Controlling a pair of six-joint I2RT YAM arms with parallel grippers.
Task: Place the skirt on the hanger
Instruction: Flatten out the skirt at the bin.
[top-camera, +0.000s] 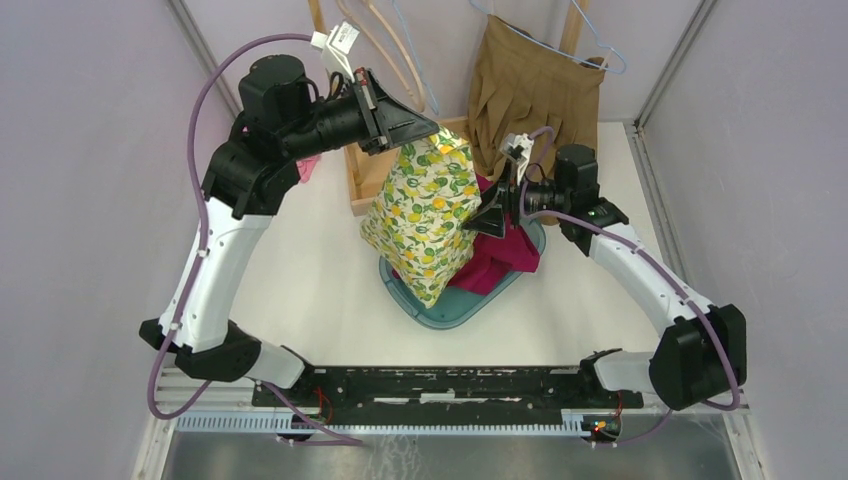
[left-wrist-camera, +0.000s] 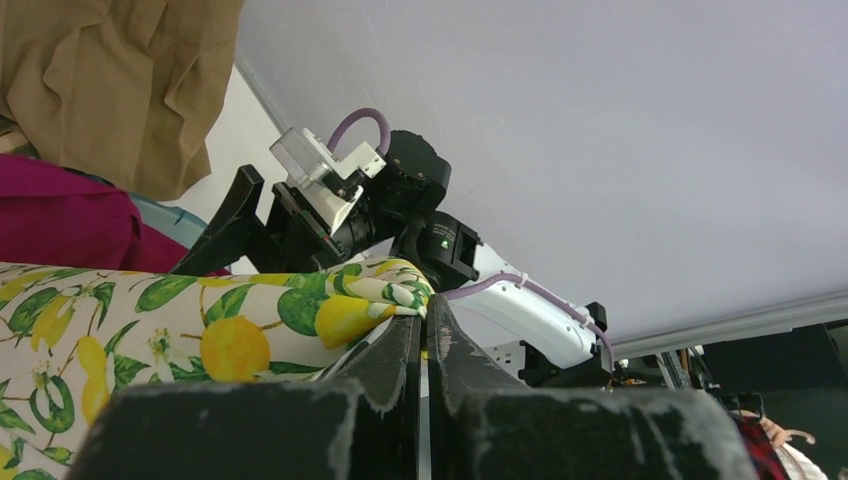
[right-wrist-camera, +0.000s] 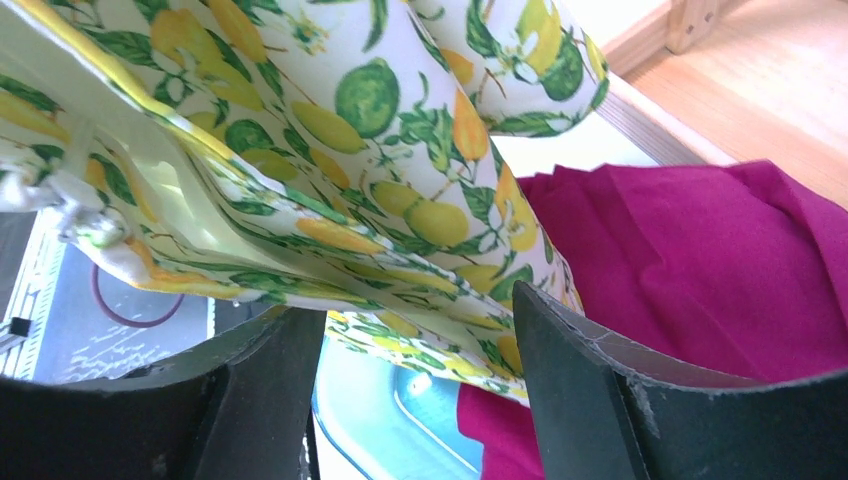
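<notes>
The lemon-print skirt (top-camera: 425, 210) hangs lifted above the teal bin (top-camera: 450, 308). My left gripper (top-camera: 432, 130) is shut on its top corner; in the left wrist view the closed tips (left-wrist-camera: 425, 312) pinch a fold of the skirt (left-wrist-camera: 200, 330). My right gripper (top-camera: 478, 216) is open at the skirt's right side. In the right wrist view a lower edge of the skirt (right-wrist-camera: 400, 150) lies between its spread fingers (right-wrist-camera: 590, 380), gripper (right-wrist-camera: 415, 330). Empty hangers (top-camera: 372, 35) hang at the back, beyond the left gripper.
A magenta garment (top-camera: 508, 252) lies in the bin, also in the right wrist view (right-wrist-camera: 700, 260). A brown garment (top-camera: 535, 90) hangs on a blue wire hanger (top-camera: 600, 45) at the back right. A wooden rack base (top-camera: 365, 178) stands behind the skirt.
</notes>
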